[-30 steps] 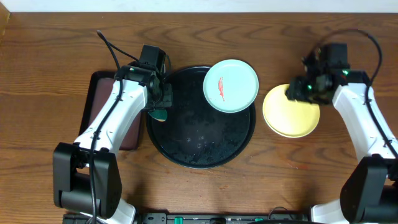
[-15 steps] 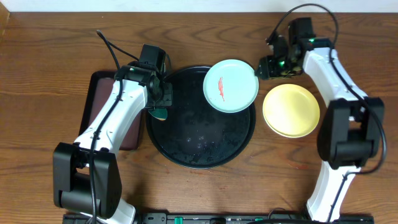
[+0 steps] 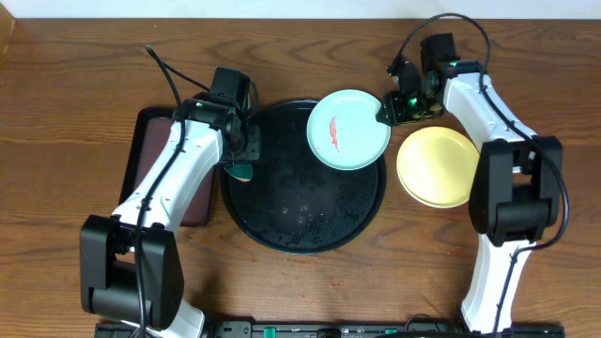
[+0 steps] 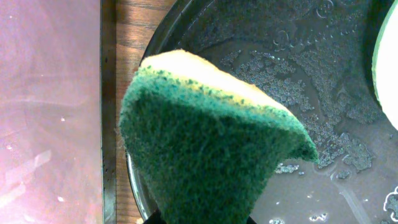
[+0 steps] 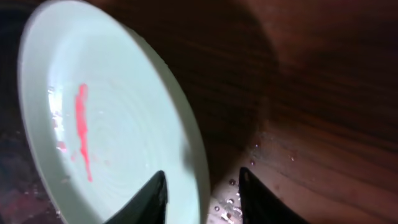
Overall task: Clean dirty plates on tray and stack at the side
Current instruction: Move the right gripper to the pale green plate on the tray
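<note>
A pale mint plate [image 3: 348,130] with a thin red smear lies over the far right rim of the round black tray [image 3: 282,235]. My right gripper [image 3: 387,111] is at that plate's right edge, open. Up close, its jaws straddle the plate [image 5: 112,124] rim: one finger [image 5: 152,199] is over the plate and the other is outside, over wet wood. A pale yellow plate [image 3: 439,167] sits on the table right of the tray. My left gripper [image 3: 242,169] hovers at the tray's left edge, shut on a green-and-yellow sponge [image 4: 211,155].
A dark brown rectangular tray [image 3: 146,141] lies left of the black tray, partly under my left arm. The black tray's floor [image 4: 323,93] is wet, with foam specks. Water drops dot the wood beside the mint plate.
My right arm has swung left from over the yellow plate to the mint plate's right rim, and its jaws have narrowed. The left arm and sponge have not moved.
</note>
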### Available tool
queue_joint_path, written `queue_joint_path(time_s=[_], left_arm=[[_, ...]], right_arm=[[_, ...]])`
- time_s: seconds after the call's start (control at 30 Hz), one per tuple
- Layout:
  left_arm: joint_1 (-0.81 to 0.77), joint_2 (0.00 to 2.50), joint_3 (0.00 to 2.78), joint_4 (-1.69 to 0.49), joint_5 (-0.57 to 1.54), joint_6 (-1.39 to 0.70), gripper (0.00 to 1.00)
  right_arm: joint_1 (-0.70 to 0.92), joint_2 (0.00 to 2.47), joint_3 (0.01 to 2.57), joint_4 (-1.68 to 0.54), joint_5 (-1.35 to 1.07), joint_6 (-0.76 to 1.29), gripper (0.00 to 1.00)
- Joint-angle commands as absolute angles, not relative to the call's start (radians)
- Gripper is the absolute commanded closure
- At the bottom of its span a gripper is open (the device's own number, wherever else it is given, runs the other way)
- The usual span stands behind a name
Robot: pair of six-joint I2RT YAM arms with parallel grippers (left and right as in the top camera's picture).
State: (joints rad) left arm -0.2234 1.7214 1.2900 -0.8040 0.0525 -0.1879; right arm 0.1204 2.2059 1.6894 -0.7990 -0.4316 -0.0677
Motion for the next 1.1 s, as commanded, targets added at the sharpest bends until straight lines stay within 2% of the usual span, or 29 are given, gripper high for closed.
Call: queue_joint_path(time_s=[0.0,0.1,0.17,0.4,0.63,0.83,1.07], left_arm=[[-0.22,1.732,1.28,-0.804,0.044,-0.205,0.92],[-0.22,1.732,1.28,-0.804,0.044,-0.205,0.92],[-0.22,1.732,1.28,-0.803,0.044,-0.205,0.92],[-0.22,1.732,1.28,-0.803,0.044,-0.204,0.92],[-0.22,1.732,1.28,-0.803,0.044,-0.205,0.92],[-0.22,1.732,1.28,-0.803,0.044,-0.205,0.92],[-0.22,1.732,1.28,-0.803,0.044,-0.205,0.92]], right_arm=[[0.125,2.235,1.707,-0.8,-0.45,-0.075,0.76],[0.125,2.235,1.707,-0.799,-0.45,-0.055,0.93],[0.125,2.235,1.708,-0.801,-0.453,-0.037,0.99],[0.126,2.205,1.711,-0.85,-0.492,-0.023,0.99],[0.153,2.068,1.715,-0.936,-0.478,0.001,0.99],[0.256,2.037,1.712,-1.001,-0.433,0.06,0.99],[0.406,2.08,1.686,-1.029,-0.212,0.191,0.99]])
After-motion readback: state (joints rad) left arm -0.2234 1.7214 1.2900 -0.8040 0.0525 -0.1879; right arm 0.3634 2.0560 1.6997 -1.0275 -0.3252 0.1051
